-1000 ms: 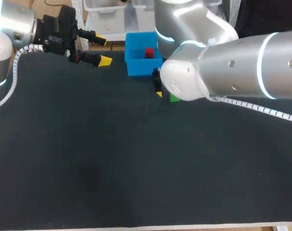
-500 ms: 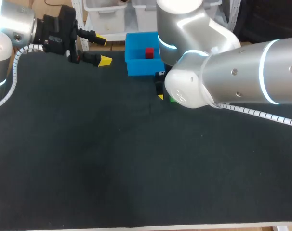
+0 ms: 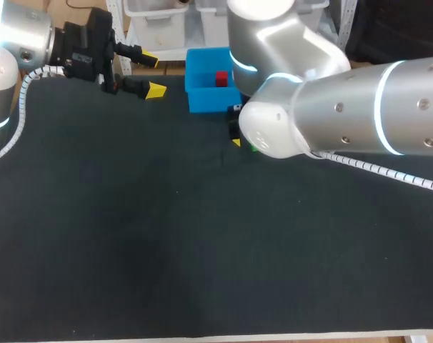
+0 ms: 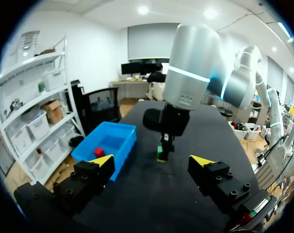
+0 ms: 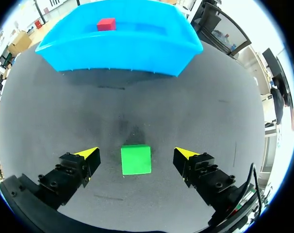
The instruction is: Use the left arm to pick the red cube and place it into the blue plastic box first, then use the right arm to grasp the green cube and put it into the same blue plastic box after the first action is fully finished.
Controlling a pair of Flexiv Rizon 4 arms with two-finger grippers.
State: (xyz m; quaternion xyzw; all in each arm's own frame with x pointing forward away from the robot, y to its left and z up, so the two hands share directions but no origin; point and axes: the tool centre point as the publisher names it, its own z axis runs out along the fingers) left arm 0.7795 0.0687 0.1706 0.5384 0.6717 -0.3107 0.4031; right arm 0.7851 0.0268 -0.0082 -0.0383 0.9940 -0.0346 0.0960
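right wrist view, green cube (image 5: 136, 159) midway between jaws of right tool (image 5: 136, 152), released, not touching

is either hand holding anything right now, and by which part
Nothing is held. The right hand is open, with its fingers on either side of the green cube but not touching it. The left hand is open and empty.

Silver-grey arms (image 3: 345, 121), pale rings (image 3: 383, 107) — seemingly lit, white coiled cables (image 3: 21, 107), black screw-studded jaws, yellow tips (image 5: 184, 153).
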